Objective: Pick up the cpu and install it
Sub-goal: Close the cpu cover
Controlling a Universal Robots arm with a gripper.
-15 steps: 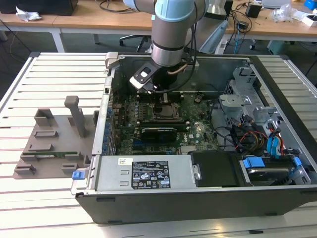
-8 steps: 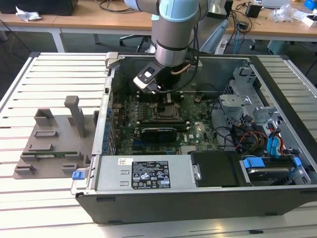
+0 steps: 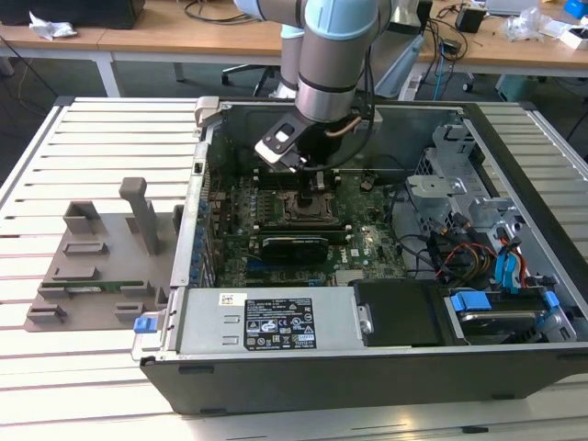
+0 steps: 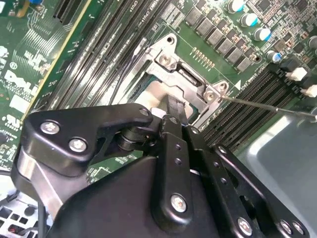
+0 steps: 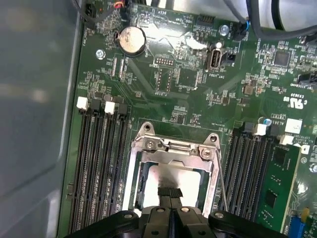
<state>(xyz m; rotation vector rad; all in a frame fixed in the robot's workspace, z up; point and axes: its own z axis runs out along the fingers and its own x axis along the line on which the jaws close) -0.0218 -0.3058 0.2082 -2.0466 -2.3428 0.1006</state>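
The cpu (image 5: pixel 166 176) lies flat inside the metal socket frame (image 5: pixel 171 146) on the motherboard, its silver top plate showing between the frame's sides; the second wrist view shows the cpu (image 4: pixel 151 94) inside the frame (image 4: pixel 185 69) too. My gripper (image 5: pixel 170 191) hangs straight over it, its two black fingers pressed together with nothing visible between them and their tips at the cpu's top face. Whether the tips touch the plate I cannot tell. In the exterior view the gripper (image 3: pixel 315 186) reaches down into the open computer case onto the socket (image 3: pixel 308 209).
The socket's thin wire lever (image 5: pixel 221 183) stands beside the frame. Black memory slots (image 5: pixel 99 163) flank it, with a green memory stick (image 5: pixel 277 183) seated on one side. Case walls, a drive cage (image 3: pixel 478 202) and the power supply (image 3: pixel 266 322) surround the board. A grey fixture (image 3: pixel 101 266) sits outside the case.
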